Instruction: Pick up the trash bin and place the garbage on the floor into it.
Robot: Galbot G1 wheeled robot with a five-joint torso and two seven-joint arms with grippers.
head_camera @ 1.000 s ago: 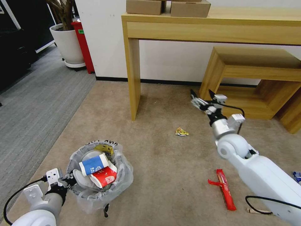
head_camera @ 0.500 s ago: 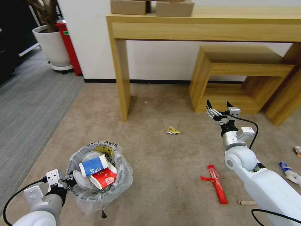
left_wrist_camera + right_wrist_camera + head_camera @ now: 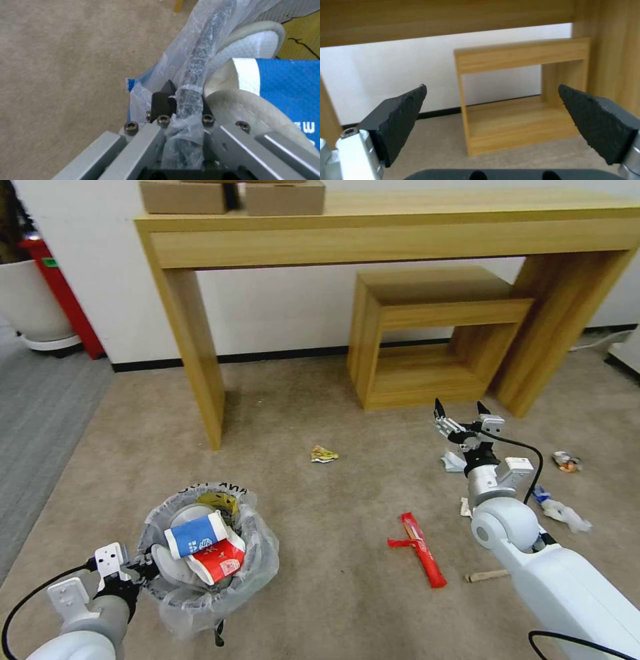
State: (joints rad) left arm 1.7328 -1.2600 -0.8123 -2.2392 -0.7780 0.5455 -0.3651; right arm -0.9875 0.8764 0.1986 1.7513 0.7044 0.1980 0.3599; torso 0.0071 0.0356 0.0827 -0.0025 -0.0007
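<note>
The trash bin (image 3: 261,553), dark and lined with a crinkly clear bag, hangs at the lower left of the head view. My left gripper (image 3: 145,567) is shut on its rim; the left wrist view has the bagged rim (image 3: 196,55) clamped in that gripper (image 3: 183,100). Inside lie a blue-white cup (image 3: 195,533), a red-white cup (image 3: 217,561) and a white slipper (image 3: 253,47). My right gripper (image 3: 460,413) is open and empty above the carpet, and the right wrist view has it (image 3: 491,120) facing the small table. Garbage on the floor: a yellow wrapper (image 3: 324,454), a red wrapper (image 3: 419,540), a wooden stick (image 3: 487,576), crumpled papers (image 3: 453,461).
More litter lies right of my right arm: a crumpled piece (image 3: 567,462) and a blue-white scrap (image 3: 560,510). A long wooden table (image 3: 373,227) with cardboard boxes (image 3: 183,197) stands at the wall, a small wooden table (image 3: 433,307) beneath it. A red bin (image 3: 63,293) and white planter (image 3: 30,300) stand far left.
The head camera has swung right, so the whole scene shifted left and more litter came into view on the right. The left gripper keeps its hold on the bin; the right stays open.
</note>
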